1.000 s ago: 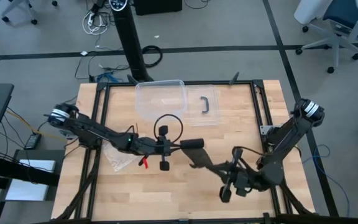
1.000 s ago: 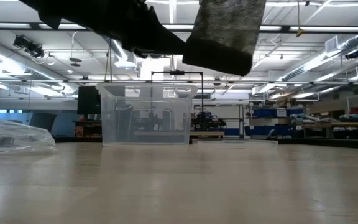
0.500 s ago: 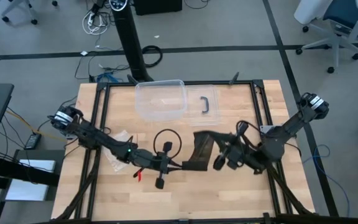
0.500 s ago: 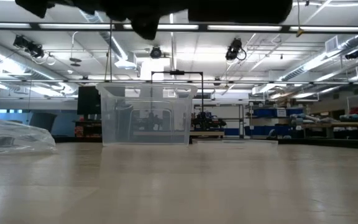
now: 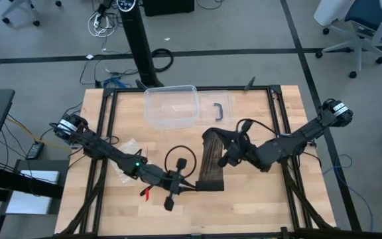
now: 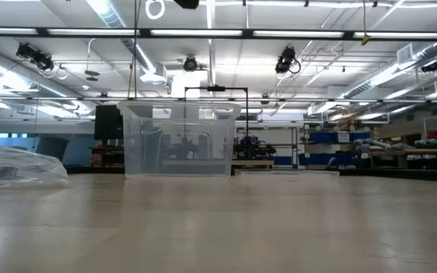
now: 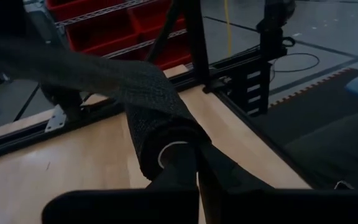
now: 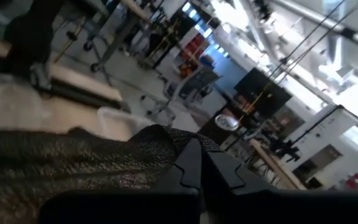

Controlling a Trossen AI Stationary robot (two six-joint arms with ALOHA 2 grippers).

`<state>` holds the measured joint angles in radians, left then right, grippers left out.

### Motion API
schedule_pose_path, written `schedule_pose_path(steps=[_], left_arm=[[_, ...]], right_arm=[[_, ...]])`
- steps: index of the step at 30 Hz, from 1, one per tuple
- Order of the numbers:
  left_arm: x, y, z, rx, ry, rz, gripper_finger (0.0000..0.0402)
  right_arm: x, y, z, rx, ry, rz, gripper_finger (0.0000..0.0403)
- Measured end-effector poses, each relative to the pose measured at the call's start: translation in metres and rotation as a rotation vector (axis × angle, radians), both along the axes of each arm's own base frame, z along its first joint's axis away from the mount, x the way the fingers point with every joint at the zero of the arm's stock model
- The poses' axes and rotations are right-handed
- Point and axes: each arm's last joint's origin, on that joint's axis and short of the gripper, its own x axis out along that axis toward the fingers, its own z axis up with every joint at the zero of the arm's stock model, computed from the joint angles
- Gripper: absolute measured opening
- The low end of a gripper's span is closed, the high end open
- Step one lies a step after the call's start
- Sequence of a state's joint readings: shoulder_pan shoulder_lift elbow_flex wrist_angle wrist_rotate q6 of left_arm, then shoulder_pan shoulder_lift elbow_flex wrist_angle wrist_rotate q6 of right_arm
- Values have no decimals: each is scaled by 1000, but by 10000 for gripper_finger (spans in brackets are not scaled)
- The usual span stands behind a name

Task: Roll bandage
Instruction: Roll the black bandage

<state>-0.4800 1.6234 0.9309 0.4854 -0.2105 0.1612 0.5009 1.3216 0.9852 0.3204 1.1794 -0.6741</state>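
The bandage (image 5: 210, 162) is a black fabric strip stretched from near to far over the table's middle, clear of the wood. Its near end is wound into a short roll (image 7: 160, 146). My left gripper (image 5: 194, 185) is shut at that roll and comes in from the table's left. My right gripper (image 5: 216, 138) is shut on the strip's far end and comes in from the right. Neither gripper nor the bandage shows in the low view. My left gripper meets the roll at its open end face (image 7: 174, 151), fingers shut and nearly level, lying along the roll's axis. Whether the tips reach inside the roll or pinch its inner layers, I cannot tell. The roll hangs clear of the table. My right gripper pinches the strip's unrolled far end (image 8: 166, 144) between its two shut fingers, roughly level, coming from the table's right. One layer or several, I cannot tell. The strip (image 8: 73, 165) runs off sideways from the fingers, spread flat and clear of the table.
A clear plastic box (image 5: 171, 106) stands at the far middle, with its lid and black handle (image 5: 221, 111) beside it. A crinkly clear bag (image 5: 128, 162) lies under the left arm, with a small red thing (image 5: 148, 191) near it. The box (image 6: 179, 140) and bag (image 6: 17, 165) show in the low view.
My right gripper has swung from the near right toward the far edge and leftward, carrying the strip's free end. My left gripper has moved toward the near edge with the roll. Both moved out of the low view. The bandage, stretched slantwise between them before, now stretches out near to far.
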Motion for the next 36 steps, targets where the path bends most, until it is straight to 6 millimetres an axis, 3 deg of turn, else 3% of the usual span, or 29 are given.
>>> schedule_pose_path(steps=[7,17,27,36], left_arm=[[-1,-2,0,12,-2,-16,0],[-1,-2,1,3,-3,-15,0],[-3,-6,1,-7,-1,-23,0],[-3,-7,1,-11,0,-28,0]], right_arm=[[0,-1,-11,38,39,17,7],[-3,5,-11,-6,77,35,82],[-3,5,-13,-23,99,36,123],[-4,6,-13,94,2,8,177]])
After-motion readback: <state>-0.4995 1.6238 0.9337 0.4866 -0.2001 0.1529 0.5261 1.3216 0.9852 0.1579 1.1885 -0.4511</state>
